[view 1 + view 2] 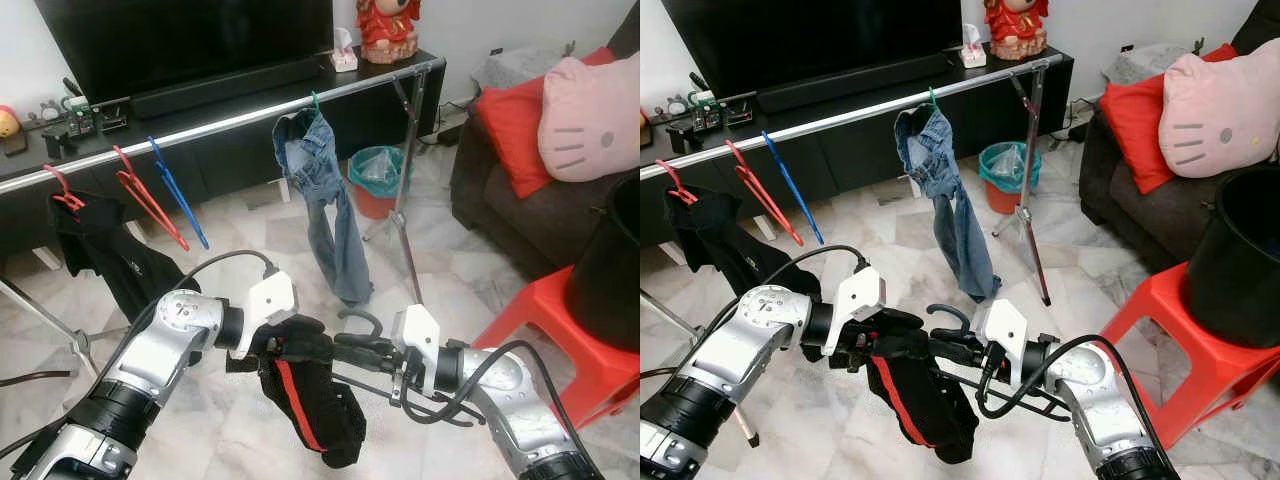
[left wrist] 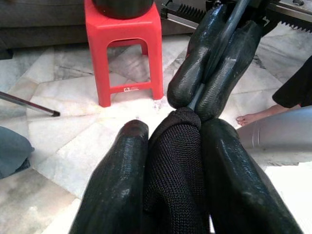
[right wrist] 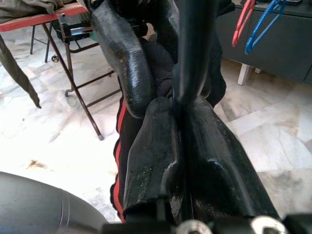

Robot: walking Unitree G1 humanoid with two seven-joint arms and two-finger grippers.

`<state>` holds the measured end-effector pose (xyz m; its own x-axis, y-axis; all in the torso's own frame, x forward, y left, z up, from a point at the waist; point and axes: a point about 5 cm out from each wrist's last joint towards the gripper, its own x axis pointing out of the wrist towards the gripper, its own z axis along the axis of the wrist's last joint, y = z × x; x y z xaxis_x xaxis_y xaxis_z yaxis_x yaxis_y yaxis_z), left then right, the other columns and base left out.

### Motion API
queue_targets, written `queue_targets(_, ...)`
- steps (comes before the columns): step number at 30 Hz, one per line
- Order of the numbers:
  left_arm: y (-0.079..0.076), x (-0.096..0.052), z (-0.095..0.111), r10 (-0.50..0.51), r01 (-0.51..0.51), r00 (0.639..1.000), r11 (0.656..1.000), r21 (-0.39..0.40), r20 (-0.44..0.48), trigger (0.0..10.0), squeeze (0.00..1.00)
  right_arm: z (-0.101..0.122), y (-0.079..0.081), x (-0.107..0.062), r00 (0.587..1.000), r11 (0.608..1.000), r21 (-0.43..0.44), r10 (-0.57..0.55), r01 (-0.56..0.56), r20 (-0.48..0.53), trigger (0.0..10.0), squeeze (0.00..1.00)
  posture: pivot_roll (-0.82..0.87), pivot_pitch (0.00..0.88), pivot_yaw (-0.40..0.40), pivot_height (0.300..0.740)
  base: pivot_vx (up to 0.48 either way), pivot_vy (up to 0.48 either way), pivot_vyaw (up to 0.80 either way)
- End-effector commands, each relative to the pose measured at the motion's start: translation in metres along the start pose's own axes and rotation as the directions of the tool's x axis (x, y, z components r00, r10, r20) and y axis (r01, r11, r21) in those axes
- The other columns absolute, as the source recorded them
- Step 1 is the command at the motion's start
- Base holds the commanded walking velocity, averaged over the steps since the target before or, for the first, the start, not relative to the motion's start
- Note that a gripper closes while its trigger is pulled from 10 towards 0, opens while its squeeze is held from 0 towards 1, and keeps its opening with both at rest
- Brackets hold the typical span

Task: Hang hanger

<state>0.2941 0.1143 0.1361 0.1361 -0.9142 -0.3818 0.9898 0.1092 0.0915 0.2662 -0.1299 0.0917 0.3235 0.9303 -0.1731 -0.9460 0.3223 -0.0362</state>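
Low centre of the head views: both grippers are meeting over the marble floor (image 1: 240, 420), carrying a dark hanger (image 1: 362, 322) with a black garment (image 1: 310, 410) (red stripe down its side) draped on it.

Rail: a silver clothes rail (image 1: 230, 125) is running across the upper half of the frame, well apart from the hanger, in front of the black TV console (image 1: 240, 150).

Already on the rail: jeans (image 1: 325, 200) are hanging near its middle; a red hanger (image 1: 150, 200) and a blue hanger (image 1: 180, 195) are dangling towards the upper left, beside a dark shirt (image 1: 110, 255).

Left gripper (image 2: 168, 131): its two fingers are pinching narrowly on the black knit cloth, which is bunching up between them.

Right gripper (image 3: 180, 114): its fingers are closing tight around the thin hanger rod, with cloth pressing in just beside them.

Step in hand, as I judge it: the loaded hanger is being held low and is not yet on the rail.

Doing it well: keeping the hook upright and facing the rail, lifting until the hook is clearing the bar, aiming for the bare stretch between the blue hanger and the jeans, and keeping the cloth from sliding off.

Lower right: a red stool (image 1: 560, 330) is standing near the right arm, so swinging wide is risky.
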Motion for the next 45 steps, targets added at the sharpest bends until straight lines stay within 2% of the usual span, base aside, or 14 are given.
queue_targets(1,0.001,-0.003,0.001,-0.002,0.002,1.000,1.000,-0.008,-0.003,0.0,0.00,0.008,0.001,0.005,0.999,0.999,-0.028,0.019,-0.018,0.031,10.0,0.00,0.11,0.031,0.117,0.740,0.000,0.000,0.00)
queue_targets(19,-0.001,-0.003,0.000,-0.019,0.019,1.000,0.999,-0.027,0.000,0.0,0.00,0.008,-0.001,0.006,0.999,1.000,-0.030,0.005,-0.004,0.034,10.0,0.00,0.11,0.032,0.116,0.740,0.000,0.000,0.00)
queue_targets(31,-0.003,-0.002,0.001,-0.024,0.024,1.000,0.999,-0.033,0.007,0.0,0.00,0.010,-0.008,0.009,0.997,0.996,-0.060,-0.064,0.066,0.042,10.0,0.00,0.11,0.024,0.117,0.740,0.000,0.000,0.00)
queue_targets(34,-0.002,-0.002,0.001,-0.023,0.023,1.000,0.999,-0.032,0.010,0.0,0.00,0.009,-0.009,0.008,0.997,0.997,-0.045,-0.065,0.067,0.043,10.0,0.00,0.11,0.019,0.117,0.740,0.000,0.000,0.00)
queue_targets(35,-0.002,-0.002,0.001,-0.023,0.023,1.000,0.999,-0.032,0.010,0.0,0.00,0.009,-0.009,0.008,0.997,0.997,-0.039,-0.065,0.067,0.049,10.0,0.95,0.11,0.016,0.116,0.740,0.000,0.000,0.00)
queue_targets(36,-0.002,-0.001,0.001,-0.022,0.022,1.000,0.999,-0.032,0.010,0.0,0.00,0.010,-0.009,0.008,0.997,0.997,-0.038,-0.064,0.066,0.050,10.0,1.00,0.11,0.016,0.116,0.740,0.000,0.000,0.00)
queue_targets(45,0.001,-0.004,0.001,-0.001,0.001,1.000,0.999,-0.032,0.011,0.0,0.00,0.006,-0.003,0.008,0.999,1.000,-0.012,-0.008,0.008,0.034,10.0,1.00,0.11,0.017,0.112,0.740,0.000,0.000,0.00)
